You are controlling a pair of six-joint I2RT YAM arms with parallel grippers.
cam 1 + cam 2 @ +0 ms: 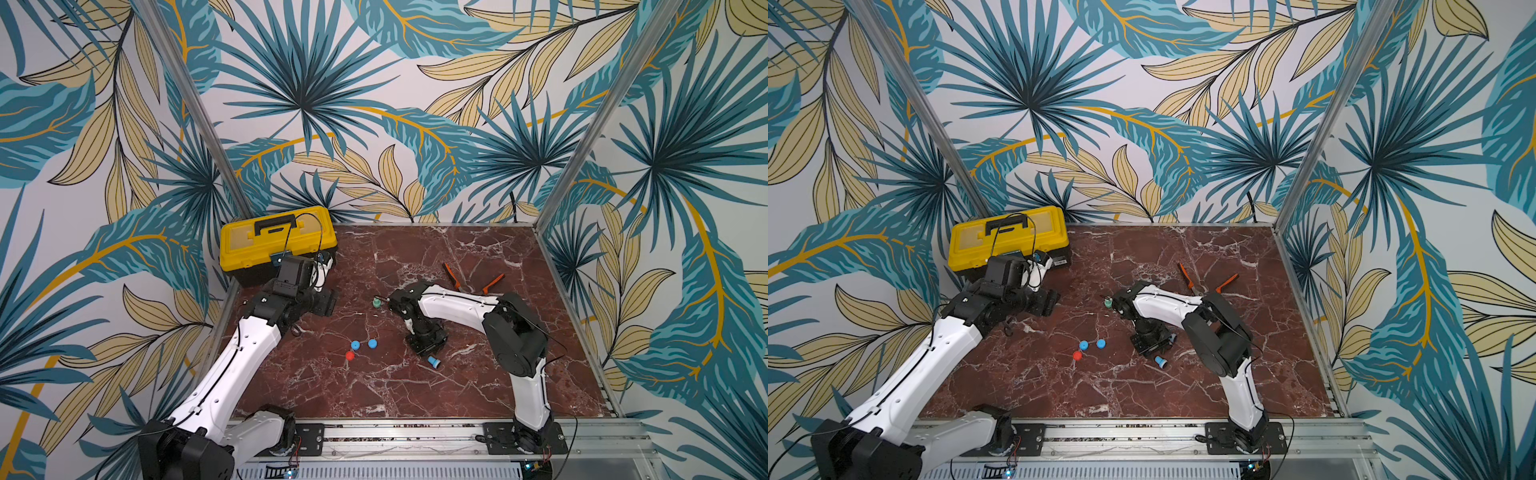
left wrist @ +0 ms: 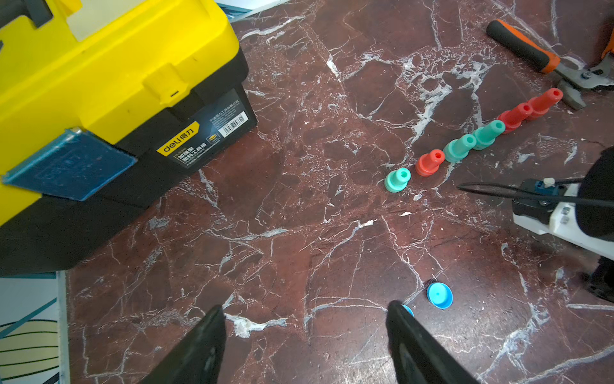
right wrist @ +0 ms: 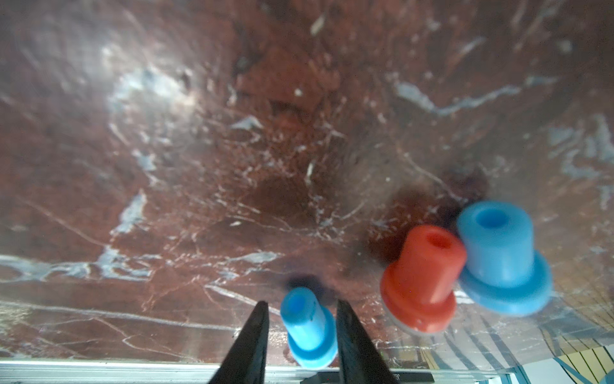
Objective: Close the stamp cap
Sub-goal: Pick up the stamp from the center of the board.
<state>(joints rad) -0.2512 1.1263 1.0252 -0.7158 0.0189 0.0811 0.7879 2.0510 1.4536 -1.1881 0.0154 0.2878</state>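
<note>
Red-brown marble veined with white covers the table (image 1: 415,395). Right of its middle, the right pincer (image 3: 301,303) reaches down toward the tabletop. Its two black fingers (image 3: 255,342) are set narrowly apart, with a small blue stamp (image 3: 307,327) between them. One finger sits just beside the stamp's wide base, and a thin strip of marble shows between the stamp and the opposite finger. The close-up is blurred, but the stamp is only straddled, not yet pinched. Close by, a red stamp (image 3: 422,279) and a second blue stamp (image 3: 498,256) stand side by side.

Three loose caps lie left of the pincer, near the table's middle: a left blue cap (image 1: 355,345), a right blue cap (image 1: 372,343) and a red cap (image 1: 350,355).

Further left, the left pincer (image 2: 305,307) hovers over bare marble beside a yellow toolbox (image 1: 278,237), spread wide and gripping nothing. A row of green and red stamps (image 2: 461,151) runs toward orange-handled pliers (image 1: 453,276) on the far right.
</note>
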